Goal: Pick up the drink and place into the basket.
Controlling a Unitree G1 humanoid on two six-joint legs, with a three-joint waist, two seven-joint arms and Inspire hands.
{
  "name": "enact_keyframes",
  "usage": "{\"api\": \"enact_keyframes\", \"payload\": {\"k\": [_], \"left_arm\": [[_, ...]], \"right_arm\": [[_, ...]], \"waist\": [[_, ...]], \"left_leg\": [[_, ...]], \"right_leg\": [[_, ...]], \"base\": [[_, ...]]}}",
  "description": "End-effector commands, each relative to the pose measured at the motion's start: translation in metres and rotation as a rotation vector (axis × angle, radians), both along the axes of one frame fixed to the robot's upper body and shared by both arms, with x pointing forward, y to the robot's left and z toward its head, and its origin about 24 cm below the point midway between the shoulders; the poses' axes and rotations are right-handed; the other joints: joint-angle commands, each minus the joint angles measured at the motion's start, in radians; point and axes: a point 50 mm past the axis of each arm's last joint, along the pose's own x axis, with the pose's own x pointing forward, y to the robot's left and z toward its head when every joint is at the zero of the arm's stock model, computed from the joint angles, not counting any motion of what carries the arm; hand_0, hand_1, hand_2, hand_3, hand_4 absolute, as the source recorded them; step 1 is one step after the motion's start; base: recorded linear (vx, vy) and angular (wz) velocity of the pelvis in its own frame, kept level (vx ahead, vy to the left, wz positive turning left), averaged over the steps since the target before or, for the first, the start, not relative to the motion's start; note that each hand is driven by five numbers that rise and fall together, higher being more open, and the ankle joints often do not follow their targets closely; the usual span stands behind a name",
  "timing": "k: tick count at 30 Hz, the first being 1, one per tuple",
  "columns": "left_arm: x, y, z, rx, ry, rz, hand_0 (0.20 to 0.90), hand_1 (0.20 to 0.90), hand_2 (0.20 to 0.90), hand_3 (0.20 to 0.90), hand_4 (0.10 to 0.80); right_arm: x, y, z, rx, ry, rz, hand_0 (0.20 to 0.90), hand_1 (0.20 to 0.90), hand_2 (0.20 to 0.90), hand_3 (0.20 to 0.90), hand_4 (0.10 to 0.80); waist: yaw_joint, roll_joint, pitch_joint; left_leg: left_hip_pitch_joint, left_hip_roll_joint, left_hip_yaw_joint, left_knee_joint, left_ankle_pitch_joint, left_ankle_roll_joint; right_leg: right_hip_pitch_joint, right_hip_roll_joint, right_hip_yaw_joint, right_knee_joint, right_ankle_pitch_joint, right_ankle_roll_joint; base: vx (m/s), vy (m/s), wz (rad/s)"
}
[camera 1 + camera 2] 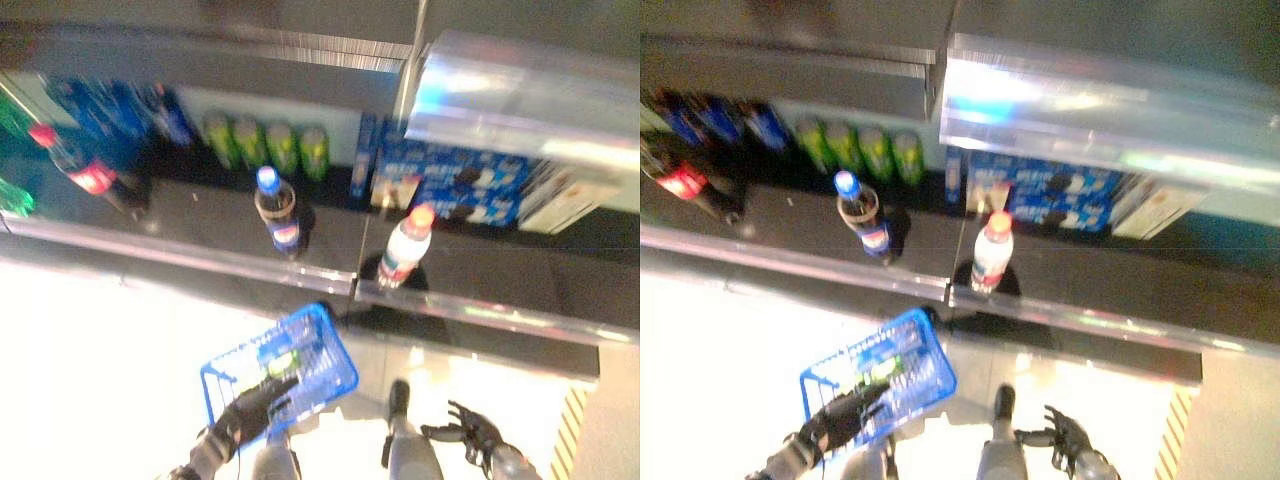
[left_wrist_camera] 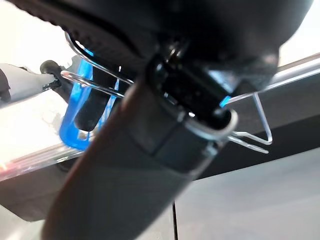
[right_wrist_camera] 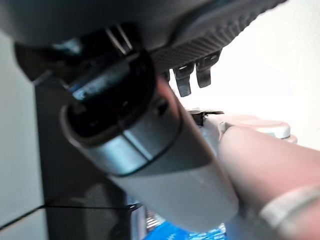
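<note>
- Step in hand, as I read it: pre-reach. No drink is picked; all bottles I can see stand on the shelf (image 1: 200, 225).
- Landmark = blue wire basket (image 1: 325, 345), held low in front of the shelf.
- Left hand (image 1: 250, 408) sits at the basket's near rim; the left wrist view shows its fingers curled round the wire handle, so it carries the basket.
- Something green-yellow lies inside the basket, too blurred to name.
- Right hand (image 1: 472, 430) hangs to the right of the basket, well apart, fingers spread, empty.
- Likely target: white bottle with orange cap (image 1: 405, 247), beyond the basket and slightly right, near the shelf's front edge.
- Cola bottle with blue cap (image 1: 278, 212) stands beyond the basket, slightly left. Red-capped cola bottle (image 1: 85, 170) is far left of it.
- Green cans (image 1: 265, 145) and blue cartons (image 1: 450, 185) line the shelf's back.
- Next move calls for raising the right hand to the white bottle, wrapping its body side-on, and clearing the shelf's front lip.
- Then lower the bottle into the basket while the left hand holds it level.
</note>
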Motion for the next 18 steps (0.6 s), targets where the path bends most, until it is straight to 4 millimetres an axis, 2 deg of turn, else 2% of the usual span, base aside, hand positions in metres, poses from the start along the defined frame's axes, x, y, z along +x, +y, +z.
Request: {"api": "enact_keyframes", "payload": {"k": [1, 4, 7, 11, 15, 18], "left_arm": [[0.008, 0.013, 0.016, -0.064, -0.141, 0.013, 0.3, 0.3, 0.3, 0.2, 0.1], [0.015, 0.014, 0.023, -0.075, -0.169, 0.008, 0.3, 0.3, 0.3, 0.2, 0.1], [0.017, 0.014, 0.024, -0.074, -0.17, 0.014, 0.3, 0.3, 0.3, 0.2, 0.1], [0.02, 0.015, 0.028, -0.074, -0.187, 0.01, 0.3, 0.3, 0.3, 0.2, 0.1], [0.021, 0.012, 0.029, -0.07, -0.192, -0.001, 0.3, 0.3, 0.3, 0.2, 0.1], [0.019, 0.012, 0.029, -0.055, -0.188, -0.001, 0.3, 0.3, 0.3, 0.2, 0.1]], "right_arm": [[0.004, -0.016, 0.011, -0.027, -0.072, -0.037, 0.9, 0.9, 0.9, 0.9, 0.8], [0.008, -0.018, 0.015, -0.02, -0.118, -0.061, 0.9, 0.9, 0.9, 0.9, 0.8], [0.011, -0.018, 0.018, -0.005, -0.165, -0.08, 0.9, 0.9, 0.9, 0.9, 0.8], [0.026, -0.011, 0.03, 0.033, -0.295, -0.078, 0.9, 0.9, 0.9, 0.9, 0.8], [0.047, -0.003, 0.05, 0.062, -0.45, -0.07, 0.9, 0.9, 0.9, 0.9, 0.8], [0.071, 0.014, 0.081, 0.09, -0.626, -0.006, 0.9, 0.9, 0.9, 0.9, 0.8]], "waist": [[-0.006, -0.029, -0.007], [-0.017, -0.037, -0.004], [-0.018, -0.044, -0.011], [-0.012, -0.057, -0.025], [-0.008, -0.064, -0.03], [-0.009, -0.073, -0.031]], "left_leg": [[-0.123, 0.05, -0.068, 0.203, -0.052, -0.008], [-0.194, 0.058, -0.101, 0.327, -0.105, -0.006], [-0.238, 0.081, -0.109, 0.422, -0.152, 0.0], [-0.265, 0.088, -0.117, 0.451, -0.173, 0.003], [-0.27, 0.092, -0.116, 0.452, -0.176, 0.003], [-0.267, 0.096, -0.114, 0.45, -0.176, 0.0]], "right_leg": [[-0.12, -0.07, 0.129, 0.177, -0.045, 0.032], [-0.192, -0.07, 0.174, 0.273, -0.082, 0.026], [-0.239, -0.071, 0.187, 0.365, -0.12, 0.025], [-0.266, -0.074, 0.188, 0.385, -0.124, 0.032], [-0.273, -0.077, 0.182, 0.378, -0.114, 0.038], [-0.268, -0.079, 0.176, 0.363, -0.102, 0.045]], "base": [[-0.11, -0.01, -0.06], [-0.102, 0.003, 0.09], [-0.016, 0.004, 0.14], [0.004, -0.038, -0.11], [-0.005, -0.027, -0.03], [-0.001, -0.043, -0.01]]}}
